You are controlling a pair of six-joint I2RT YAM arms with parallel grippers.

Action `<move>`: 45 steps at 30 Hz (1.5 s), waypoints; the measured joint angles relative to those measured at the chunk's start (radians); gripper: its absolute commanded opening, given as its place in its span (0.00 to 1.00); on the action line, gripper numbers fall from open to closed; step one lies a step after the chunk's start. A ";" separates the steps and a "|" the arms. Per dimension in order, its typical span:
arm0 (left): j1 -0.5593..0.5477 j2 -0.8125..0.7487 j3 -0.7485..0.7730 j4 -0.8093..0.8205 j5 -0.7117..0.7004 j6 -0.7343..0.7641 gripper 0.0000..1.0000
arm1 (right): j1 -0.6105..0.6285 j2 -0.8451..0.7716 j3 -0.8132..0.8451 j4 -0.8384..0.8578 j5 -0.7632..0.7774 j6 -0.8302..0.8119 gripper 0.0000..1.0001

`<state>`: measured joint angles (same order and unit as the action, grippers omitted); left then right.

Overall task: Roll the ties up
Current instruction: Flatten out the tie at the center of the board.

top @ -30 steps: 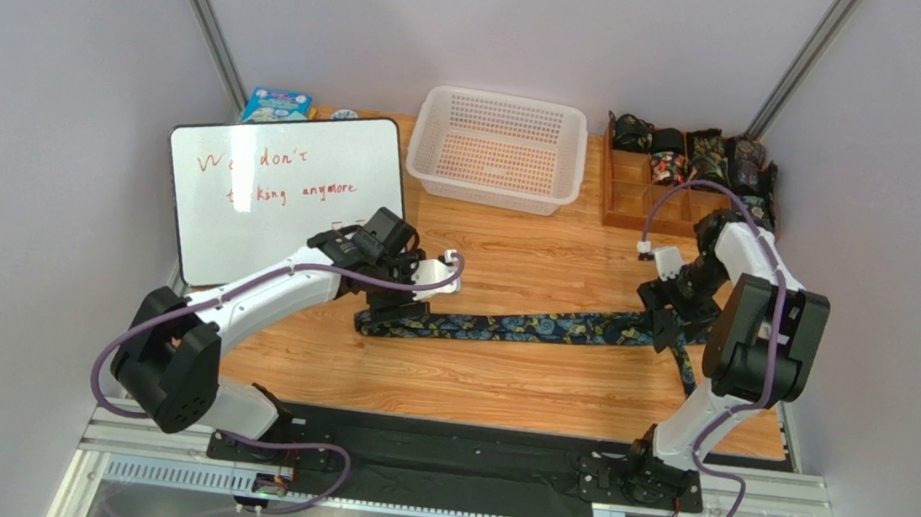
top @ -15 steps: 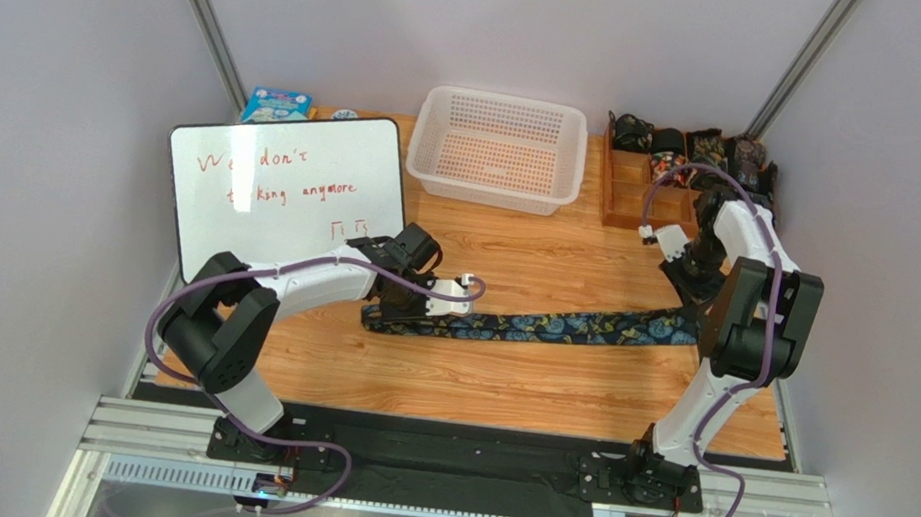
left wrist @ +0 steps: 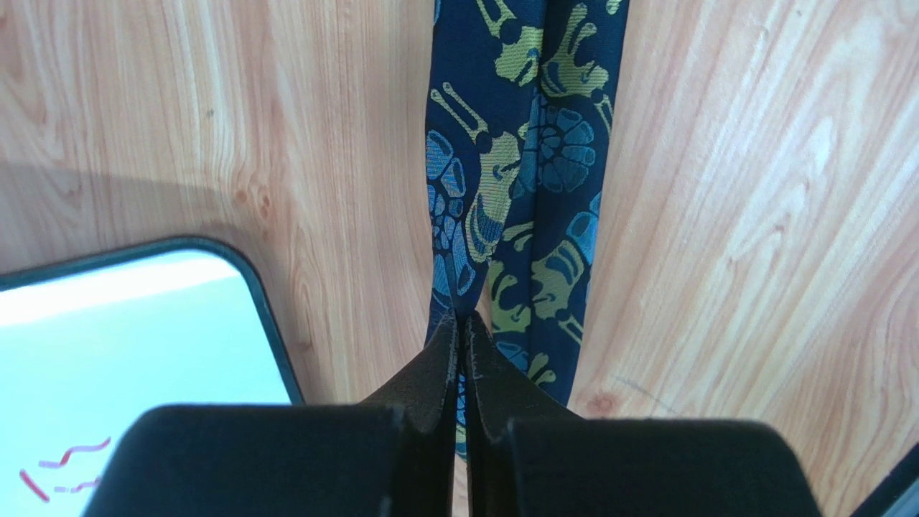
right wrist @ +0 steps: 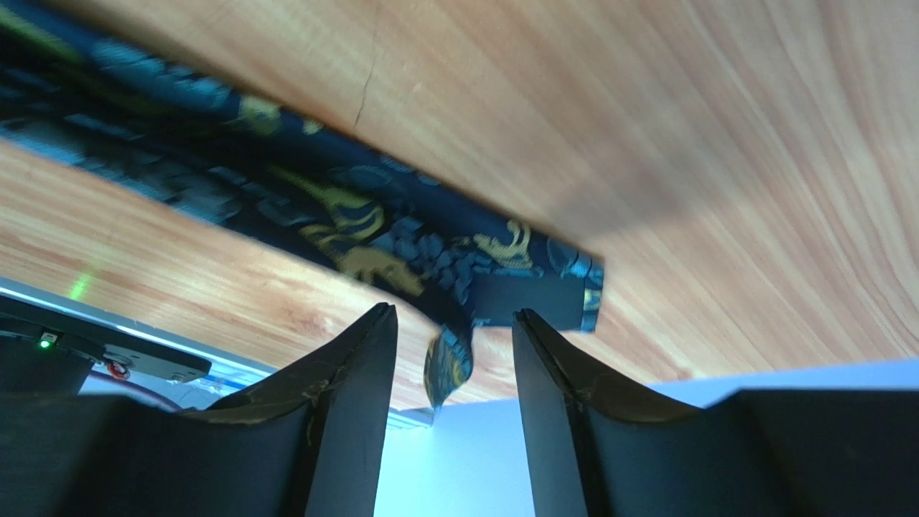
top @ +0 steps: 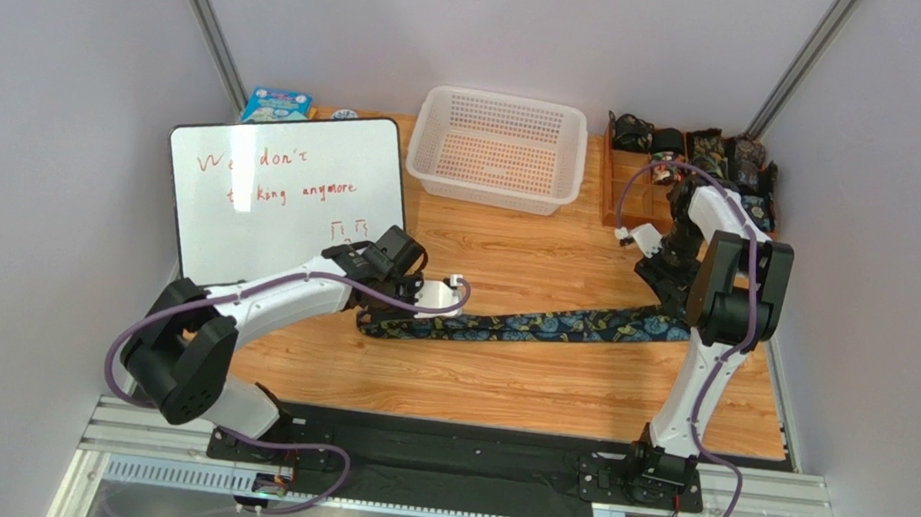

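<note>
One of the ties point(top: 548, 327), dark with blue and yellowish paisley, lies stretched left to right across the wooden table. My left gripper point(top: 430, 303) is at its left end. In the left wrist view the tie point(left wrist: 539, 162) is folded lengthwise, and the left gripper point(left wrist: 465, 320) is shut, pinching the fabric's edge between its fingertips. My right gripper point(top: 664, 285) hovers just behind the tie's right end. In the right wrist view the jaws of the right gripper point(right wrist: 453, 323) stand open. The tie's squared end point(right wrist: 529, 296) lies beyond them, with a small flap hanging in the gap, touching neither finger.
A whiteboard point(top: 288, 191) leans at the left, its corner point(left wrist: 129, 323) close to my left gripper. A white basket point(top: 502, 149) stands at the back centre. A wooden organiser point(top: 638, 187) holding rolled ties is at the back right. A blue box point(top: 277, 104) sits behind the whiteboard.
The left gripper has closed onto the tie's left end. The right gripper moved toward the back of the table, shut and then opened again; the tie's right end shifted backward with it.
</note>
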<state>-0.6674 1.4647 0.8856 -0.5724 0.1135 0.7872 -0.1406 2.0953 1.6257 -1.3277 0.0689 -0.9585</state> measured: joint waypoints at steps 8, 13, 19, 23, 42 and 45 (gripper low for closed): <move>0.000 -0.097 -0.090 -0.004 -0.061 -0.004 0.00 | -0.026 0.119 0.062 -0.025 -0.001 0.016 0.59; 0.000 -0.111 -0.128 -0.003 -0.090 -0.004 0.00 | -0.036 0.147 0.115 -0.051 -0.022 0.024 0.58; 0.000 -0.113 -0.129 0.006 -0.100 -0.008 0.00 | -0.089 0.178 0.270 -0.031 -0.171 0.030 0.65; 0.000 -0.113 -0.129 0.009 -0.102 -0.019 0.00 | -0.133 0.171 0.259 -0.020 -0.209 0.030 0.65; 0.000 -0.180 -0.125 0.005 -0.141 -0.069 0.00 | -0.148 0.054 0.015 0.060 -0.105 0.162 0.72; 0.000 -0.178 -0.121 0.003 -0.137 -0.082 0.00 | -0.185 0.003 0.019 0.083 -0.155 0.171 0.69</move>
<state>-0.6670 1.2869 0.7650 -0.5690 -0.0238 0.7048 -0.3256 2.0979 1.6451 -1.2449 -0.0864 -0.7879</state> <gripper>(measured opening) 0.006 0.715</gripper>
